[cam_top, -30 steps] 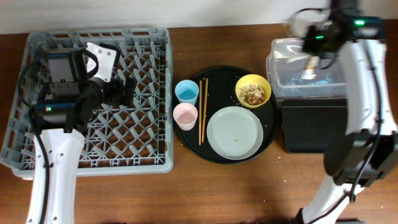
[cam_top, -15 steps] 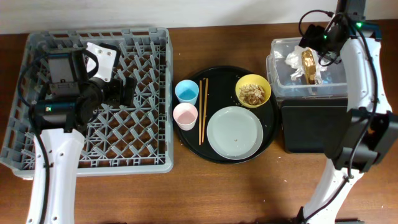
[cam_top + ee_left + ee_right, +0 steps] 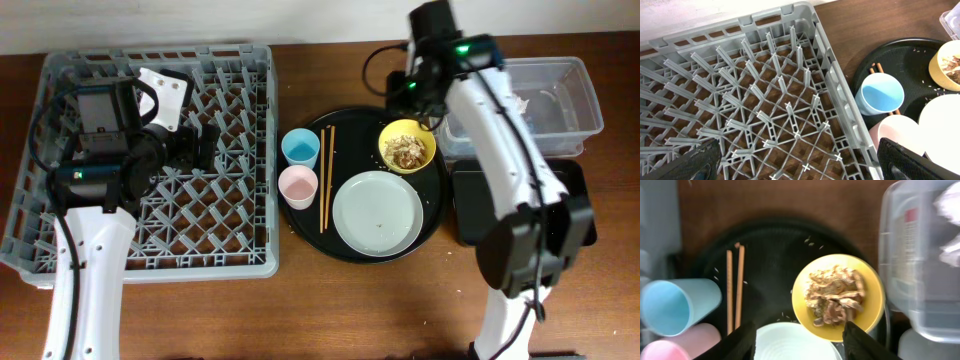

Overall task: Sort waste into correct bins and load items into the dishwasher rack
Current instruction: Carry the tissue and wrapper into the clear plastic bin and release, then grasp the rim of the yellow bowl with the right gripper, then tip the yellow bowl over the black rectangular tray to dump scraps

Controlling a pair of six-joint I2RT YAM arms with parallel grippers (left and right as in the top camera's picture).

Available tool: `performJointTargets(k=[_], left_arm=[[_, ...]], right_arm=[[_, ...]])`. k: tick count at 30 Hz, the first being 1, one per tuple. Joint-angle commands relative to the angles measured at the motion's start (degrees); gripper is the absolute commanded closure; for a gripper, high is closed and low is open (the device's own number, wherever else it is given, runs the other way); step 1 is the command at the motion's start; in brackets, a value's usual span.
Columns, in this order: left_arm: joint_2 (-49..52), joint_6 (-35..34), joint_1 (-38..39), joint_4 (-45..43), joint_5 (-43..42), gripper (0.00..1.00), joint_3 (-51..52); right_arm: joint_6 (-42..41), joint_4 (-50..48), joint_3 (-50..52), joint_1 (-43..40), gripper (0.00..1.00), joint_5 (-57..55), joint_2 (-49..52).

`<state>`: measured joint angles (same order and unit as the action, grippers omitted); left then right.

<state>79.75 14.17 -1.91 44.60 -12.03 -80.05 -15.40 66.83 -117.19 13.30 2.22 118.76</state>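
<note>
Right end effector (image 3: 800, 326) half open above yellow bowl (image 3: 799, 299), arm (image 3: 492, 122) outstretched — left end effector (image 3: 799, 145) fully open over rack (image 3: 833, 86)

Left arm (image 3: 90, 262) and right arm (image 3: 498, 122) are white-shelled with black joints and cables; a green light (image 3: 461, 46) dots the right.

We see the grey rack (image 3: 228, 190) at the left. Right of it, a blue cup (image 3: 300, 148) and a pink cup (image 3: 297, 186) stand upright, with chopsticks (image 3: 326, 178) lying parallel just beside them. The yellow bowl (image 3: 407, 146) holds brown scraps (image 3: 835, 296) and the pale plate (image 3: 372, 208) lies beside it. Far right, white paper (image 3: 949, 200) lies in the clear tub (image 3: 590, 100), next to the black tray (image 3: 478, 205).
</note>
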Motion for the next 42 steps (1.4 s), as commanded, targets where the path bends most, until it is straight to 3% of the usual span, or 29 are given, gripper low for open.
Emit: performJointTargets(k=[1,8,11,16,17,22,26,33,38,42], left_arm=[[0.2,0.68,-0.24,-0.11,-0.66,0.01,-0.98],[0.2,0.68,-0.24,-0.07,-0.66,0.01,-0.98],[0.2,0.7,-0.24,0.09,-0.66,0.01,-0.98],[0.2,0.7,-0.24,0.07,-0.66,0.01,-0.98],[0.2,0.68,-0.24,0.09,-0.66,0.01,-0.98],[0.2,0.68,-0.24,0.09,-0.66,0.01,-0.98],[0.2,0.7,-0.24,0.09,-0.66,0.01,-0.98],[0.2,0.68,-0.24,0.07,-0.66,0.01,-0.98],[0.2,0.68,-0.24,0.04,-0.66,0.01,-0.98],[0.2,0.7,-0.24,0.04,-0.63,0.01,-0.98]], right_arm=[[-0.09,-1.29,1.53,2.91,0.48,-4.46,5.16],[0.11,-2.03,1.53,5.2,0.57,-6.12,13.88],[0.11,-1.64,1.53,5.18,0.73,-6.14,15.98],[0.11,-1.7,1.53,5.2,0.88,-6.12,16.37],[0.11,-1.68,1.53,5.18,0.96,-6.12,16.39],[0.11,-1.01,1.05,5.18,0.96,-5.66,16.17],[0.13,4.76,-5.18,5.18,0.96,-3.69,12.74],[1.62,28.13,-24.85,4.24,0.96,-1.95,5.79],[3.17,30.53,-23.58,0.5,0.96,4.81,0.83],[4.46,30.51,-14.08,-4.09,0.96,4.92,-6.01]])
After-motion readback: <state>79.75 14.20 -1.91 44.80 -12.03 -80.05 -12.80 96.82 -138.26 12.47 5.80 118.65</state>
